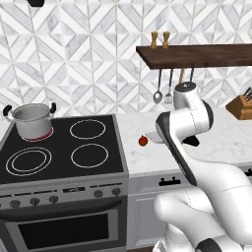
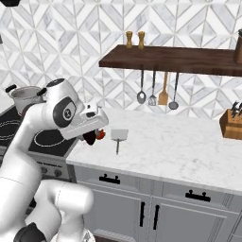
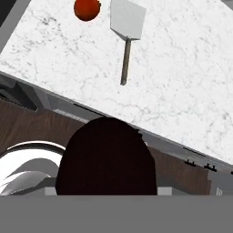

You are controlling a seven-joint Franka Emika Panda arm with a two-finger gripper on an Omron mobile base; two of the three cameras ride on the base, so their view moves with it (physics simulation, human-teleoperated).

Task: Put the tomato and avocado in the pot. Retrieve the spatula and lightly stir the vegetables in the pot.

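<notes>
A knife block (image 2: 232,124) sits on the marble counter (image 2: 189,146); two shakers (image 2: 134,39) stand atop the wooden shelf (image 2: 179,59).

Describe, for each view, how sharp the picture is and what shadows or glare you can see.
Left base view: evenly lit, sharp; the shiny steel pot shows soft highlights. Right base view: crisp, faint shadow under the dark wooden shelf. Hand view: a dark rounded object blocks the foreground; the grey-bladed spatula stays sharp.

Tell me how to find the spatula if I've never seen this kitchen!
Look at the white marble counter right of the stove. The spatula lies flat there, beside a small red tomato. It has a square grey blade and thin dark handle, unlike the round ladles hanging under the wooden shelf.
</notes>
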